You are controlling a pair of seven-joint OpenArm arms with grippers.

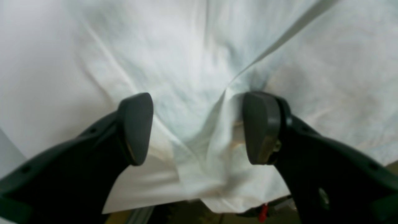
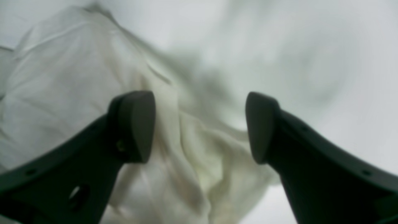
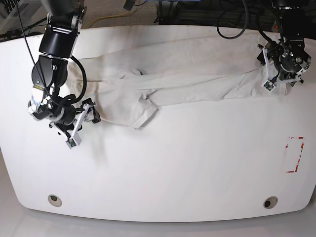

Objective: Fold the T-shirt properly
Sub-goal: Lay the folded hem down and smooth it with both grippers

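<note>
The tabletop (image 3: 163, 173), a broad white surface, carries the T-shirt (image 3: 177, 74) across its far half. The shirt lies white side up, stretched into a long band from one arm to the other, with a folded flap or sleeve poking toward the near side around the middle. No print shows. That long, narrow lie suggests the cloth has been drawn out by its two ends, so a lengthwise fold is probably the step in hand.

The two arms sit at opposite ends of the band, which fits a stretch-and-lay-down move. The right gripper (image 2: 199, 127), at the left of the base view, has its jaws spread wide. A bunched, creased ridge of cream cloth runs up between them, closer to the left finger, and neither pad clamps it. The left gripper (image 1: 197, 129), at the right of the base view, also has its jaws spread. A raised pleat of the shirt stands in the gap, pressed close against the right-hand pad, with the hem edge just below, beyond the tabletop's edge. The cloth looks released, not pinched.
</note>
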